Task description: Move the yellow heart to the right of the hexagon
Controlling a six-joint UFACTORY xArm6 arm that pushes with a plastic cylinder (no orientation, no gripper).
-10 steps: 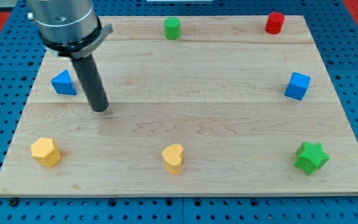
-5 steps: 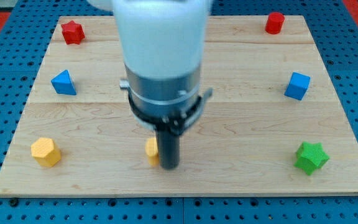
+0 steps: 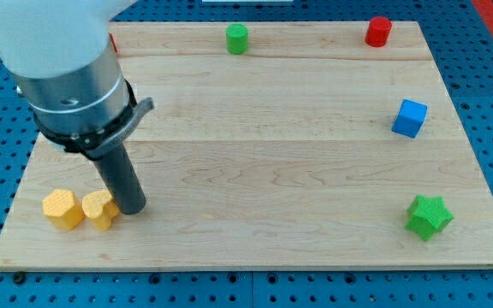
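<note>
At the view's bottom left, my tip point(image 3: 133, 208) seemingly touches yellow heart point(image 3: 98, 209) beside yellow hexagon point(image 3: 62, 208).

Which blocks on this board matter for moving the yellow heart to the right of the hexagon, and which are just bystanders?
Part of the job:
- yellow heart, touching my tip on its right
- yellow hexagon, just left of the heart

Just lying about:
- green cylinder
- red cylinder
- blue cube
- green star

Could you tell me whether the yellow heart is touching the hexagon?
Yes, the yellow heart sits against the yellow hexagon's right side.
</note>
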